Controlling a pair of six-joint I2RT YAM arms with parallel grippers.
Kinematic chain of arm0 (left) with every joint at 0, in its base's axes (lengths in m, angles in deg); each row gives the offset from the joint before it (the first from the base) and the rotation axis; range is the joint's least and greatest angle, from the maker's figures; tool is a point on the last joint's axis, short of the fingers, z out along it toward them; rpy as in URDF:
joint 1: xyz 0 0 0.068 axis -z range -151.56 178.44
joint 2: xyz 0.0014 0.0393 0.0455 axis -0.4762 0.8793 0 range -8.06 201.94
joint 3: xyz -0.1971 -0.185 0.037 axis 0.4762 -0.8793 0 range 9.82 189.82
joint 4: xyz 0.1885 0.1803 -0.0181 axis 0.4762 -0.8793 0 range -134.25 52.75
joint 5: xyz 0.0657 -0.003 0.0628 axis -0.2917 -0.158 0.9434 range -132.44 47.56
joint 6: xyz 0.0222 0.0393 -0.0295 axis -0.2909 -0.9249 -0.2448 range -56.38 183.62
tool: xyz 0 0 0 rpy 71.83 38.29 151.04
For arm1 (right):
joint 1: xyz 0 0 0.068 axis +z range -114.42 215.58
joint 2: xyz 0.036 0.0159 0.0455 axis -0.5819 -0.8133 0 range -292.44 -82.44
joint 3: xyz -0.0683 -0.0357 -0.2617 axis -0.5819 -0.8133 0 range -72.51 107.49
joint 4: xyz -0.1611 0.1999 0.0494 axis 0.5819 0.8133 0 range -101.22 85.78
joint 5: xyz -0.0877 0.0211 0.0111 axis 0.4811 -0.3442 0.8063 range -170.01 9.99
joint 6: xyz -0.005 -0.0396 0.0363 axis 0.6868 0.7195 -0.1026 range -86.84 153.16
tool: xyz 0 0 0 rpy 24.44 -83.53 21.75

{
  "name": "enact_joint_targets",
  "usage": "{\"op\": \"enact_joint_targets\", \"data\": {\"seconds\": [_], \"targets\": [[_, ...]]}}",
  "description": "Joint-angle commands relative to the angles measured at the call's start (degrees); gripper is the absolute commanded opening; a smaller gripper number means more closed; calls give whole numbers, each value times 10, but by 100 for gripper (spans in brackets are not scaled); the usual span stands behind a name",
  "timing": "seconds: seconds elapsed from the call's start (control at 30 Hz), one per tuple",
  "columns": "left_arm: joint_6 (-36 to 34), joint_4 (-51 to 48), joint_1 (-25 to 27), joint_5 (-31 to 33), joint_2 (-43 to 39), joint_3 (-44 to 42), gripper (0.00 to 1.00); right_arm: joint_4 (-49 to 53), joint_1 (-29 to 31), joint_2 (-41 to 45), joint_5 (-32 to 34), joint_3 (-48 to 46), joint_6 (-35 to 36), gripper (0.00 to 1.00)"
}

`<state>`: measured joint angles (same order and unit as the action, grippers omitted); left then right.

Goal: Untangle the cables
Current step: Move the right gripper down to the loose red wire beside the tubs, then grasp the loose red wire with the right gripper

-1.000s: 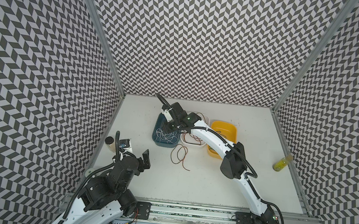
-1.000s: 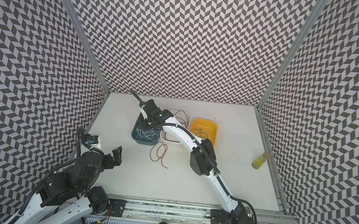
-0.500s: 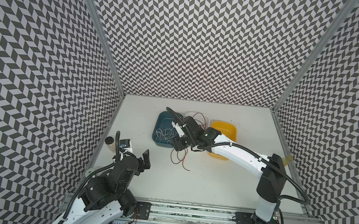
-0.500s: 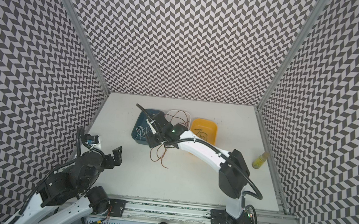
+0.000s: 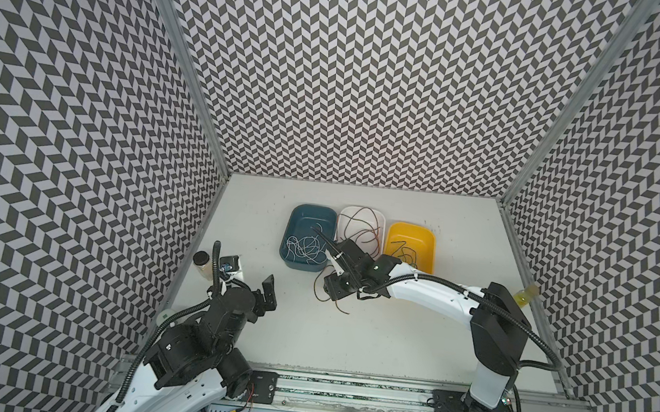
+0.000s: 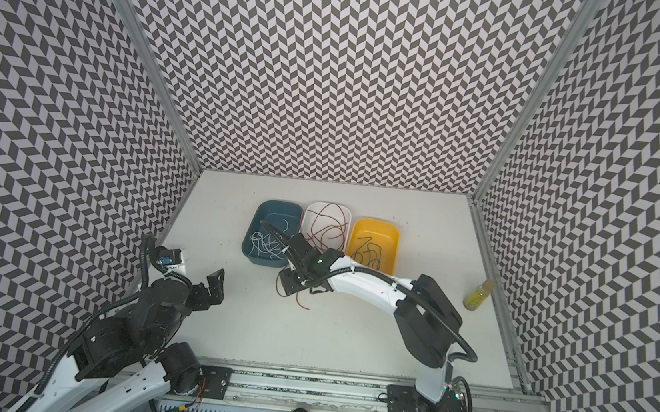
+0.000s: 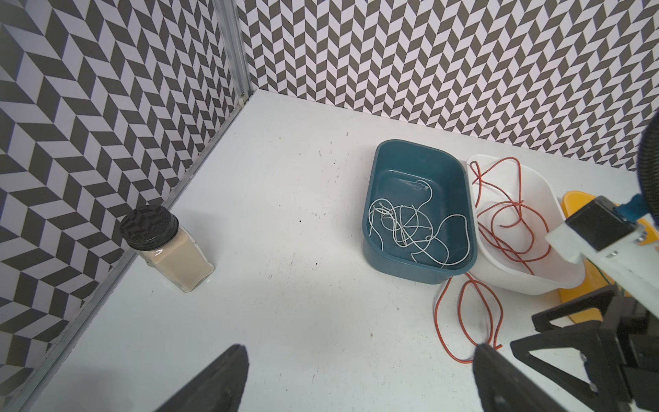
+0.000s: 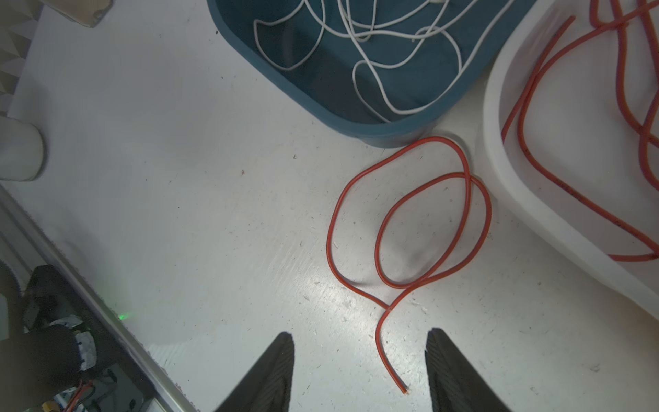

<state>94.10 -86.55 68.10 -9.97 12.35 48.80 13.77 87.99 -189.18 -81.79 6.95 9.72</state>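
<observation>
A red-brown cable (image 8: 328, 232) lies looped on the table in front of the tubs, also seen in both top views (image 5: 316, 288) (image 6: 278, 289). My right gripper (image 8: 360, 335) (image 5: 331, 293) hovers over it, open, and the cable's loose end lies on the table between the fingers. More red-brown cable (image 5: 359, 227) sits in the white tub (image 5: 361, 211). A white cable (image 7: 403, 228) is piled in the blue tub (image 7: 403, 267). A dark cable (image 5: 405, 252) lies in the yellow tub (image 5: 411, 229). My left gripper (image 7: 360, 347) (image 5: 267, 292) stands open and empty at the front left.
A jar with a black lid (image 7: 157, 242) stands by the left wall. A small yellow bottle (image 5: 525, 296) stands by the right wall. Patterned walls close in three sides, and a metal rail (image 5: 342, 388) runs along the front edge.
My right arm has drawn back from over the blue tub toward the front and now hangs over the red-brown loop on the table. The left arm has not moved.
</observation>
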Motion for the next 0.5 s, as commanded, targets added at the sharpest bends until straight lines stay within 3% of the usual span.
{"op": "enact_joint_targets", "data": {"seconds": [0.0,0.47], "targets": [[4,1,-4,8,-1,-3,100,-31,-10,-25,-12,-8,-16,56],[4,3,-4,8,-1,-3,100,-40,-32,-76,-19,-11,-44,45]]}}
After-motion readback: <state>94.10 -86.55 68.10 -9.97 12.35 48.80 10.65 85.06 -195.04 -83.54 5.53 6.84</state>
